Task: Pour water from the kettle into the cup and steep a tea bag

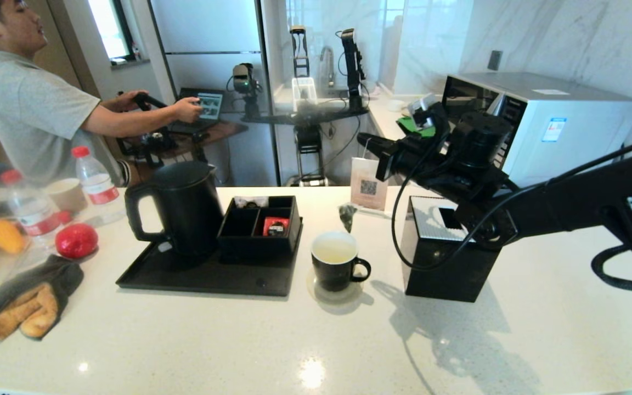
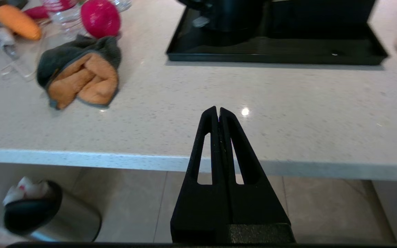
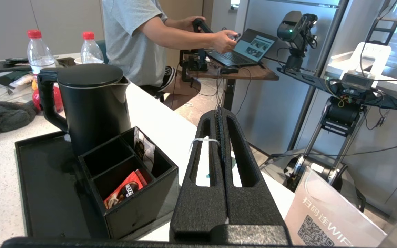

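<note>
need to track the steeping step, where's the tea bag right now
In the head view the tea bag hangs in the air just behind the cup, dangling on its string from the right gripper, whose jaws are shut on the string.

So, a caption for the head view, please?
Right end effector dangles the tea bag near the filled cup; kettle rests on tray.

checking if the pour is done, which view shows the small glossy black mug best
The head view: the small glossy black mug stands on the white counter right of the black tray, with pale yellowish liquid inside. The left wrist view shows at most a blur at its edge; the right wrist view does not show the mug.
</note>
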